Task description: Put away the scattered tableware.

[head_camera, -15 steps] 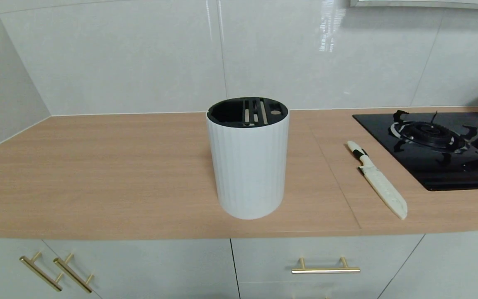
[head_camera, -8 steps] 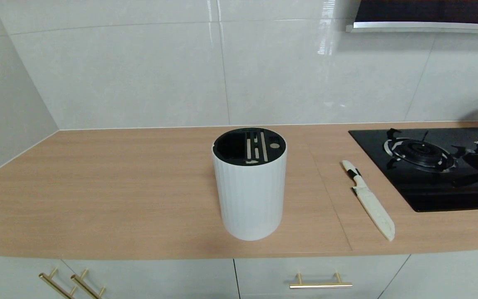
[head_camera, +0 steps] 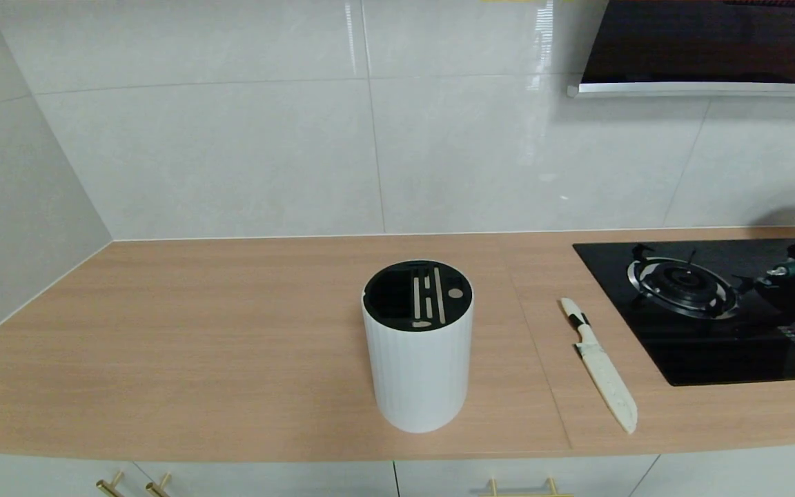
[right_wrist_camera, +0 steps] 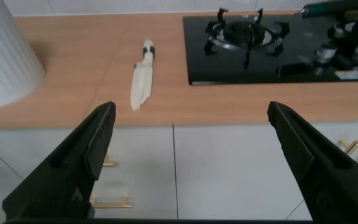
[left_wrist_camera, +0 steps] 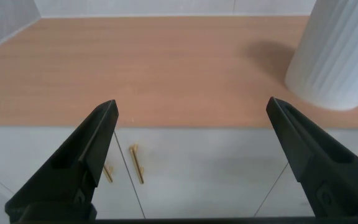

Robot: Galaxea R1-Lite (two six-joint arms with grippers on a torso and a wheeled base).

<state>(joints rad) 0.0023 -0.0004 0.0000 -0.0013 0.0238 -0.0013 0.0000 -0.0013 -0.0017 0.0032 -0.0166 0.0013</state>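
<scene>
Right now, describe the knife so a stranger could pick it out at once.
Start at the wooden counter, with the black gas hob at its right end. Between the hob and the white ribbed holder lies the knife, tip toward the front edge. It alone is slim and flat: pale speckled blade, white handle with a black band.

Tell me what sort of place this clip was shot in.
Most likely a home kitchen: a wooden countertop over cabinets, a black gas hob with a range hood above it, and a knife lying beside a white knife holder.
</scene>
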